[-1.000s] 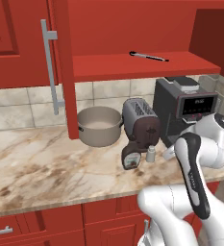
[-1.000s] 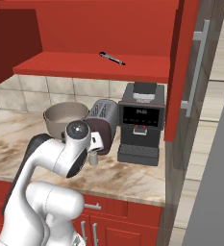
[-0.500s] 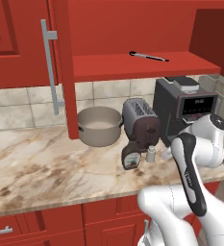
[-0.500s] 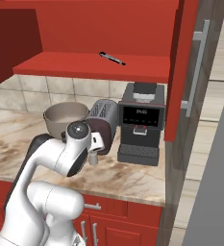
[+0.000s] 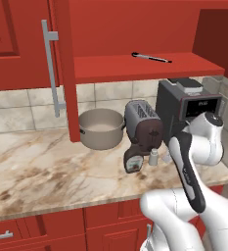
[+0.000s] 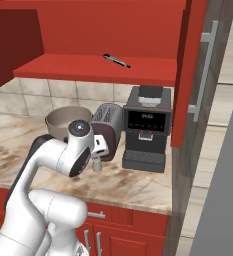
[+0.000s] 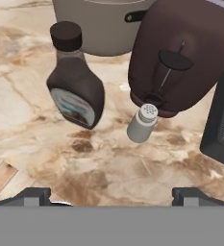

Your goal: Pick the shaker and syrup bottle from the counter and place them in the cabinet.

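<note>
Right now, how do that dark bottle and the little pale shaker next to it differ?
The syrup bottle is dark brown with a label; the shaker is plain pale grey. The syrup bottle is clearly bigger and squat, the shaker a slim cylinder. The bottle has a solid dark cap, the shaker a holed top. Both stand on the counter before the toaster, untouched.

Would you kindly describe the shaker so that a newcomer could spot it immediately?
On the marble counter, find the brown-and-grey toaster. Right before it stands the shaker, with the syrup bottle beside it. It is the small pale grey cylinder with a perforated rounded cap, much smaller than the dark bottle.
</note>
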Controlling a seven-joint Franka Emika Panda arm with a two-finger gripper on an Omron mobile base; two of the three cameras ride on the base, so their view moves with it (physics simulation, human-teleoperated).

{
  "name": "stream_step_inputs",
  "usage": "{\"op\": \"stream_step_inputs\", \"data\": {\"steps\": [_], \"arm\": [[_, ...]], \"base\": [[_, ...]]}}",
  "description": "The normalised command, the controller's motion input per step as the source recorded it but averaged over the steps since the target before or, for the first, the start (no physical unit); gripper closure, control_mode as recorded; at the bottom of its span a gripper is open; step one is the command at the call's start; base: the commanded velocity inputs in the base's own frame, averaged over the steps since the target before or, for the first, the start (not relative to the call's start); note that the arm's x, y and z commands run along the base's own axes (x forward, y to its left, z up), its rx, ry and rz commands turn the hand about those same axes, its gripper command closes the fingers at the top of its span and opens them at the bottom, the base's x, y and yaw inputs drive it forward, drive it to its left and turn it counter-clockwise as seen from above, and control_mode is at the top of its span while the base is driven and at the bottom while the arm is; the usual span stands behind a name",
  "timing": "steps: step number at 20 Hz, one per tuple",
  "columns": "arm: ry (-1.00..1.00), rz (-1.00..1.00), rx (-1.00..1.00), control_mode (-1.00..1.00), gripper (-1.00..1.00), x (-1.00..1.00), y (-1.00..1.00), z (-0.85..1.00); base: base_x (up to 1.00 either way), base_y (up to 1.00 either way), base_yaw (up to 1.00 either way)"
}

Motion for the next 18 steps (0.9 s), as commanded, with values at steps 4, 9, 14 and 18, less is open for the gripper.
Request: {"op": "stream_step_inputs", "data": {"steps": [4,9,14,18], "arm": [[0.01,0.0,-0.04,-1.0,-1.0,0.12,0.0,-0.13],[0.0,0.0,-0.02,-1.0,-1.0,0.14,0.0,-0.18],[0.0,0.0,0.0,-1.0,-1.0,0.16,0.0,-0.21],[-0.02,0.0,0.0,-1.0,-1.0,0.16,0.0,-0.21]], "base": [[0.0,0.0,0.0],[0.0,0.0,0.0],[0.0,0.0,0.0],[0.0,0.0,0.0]]}}
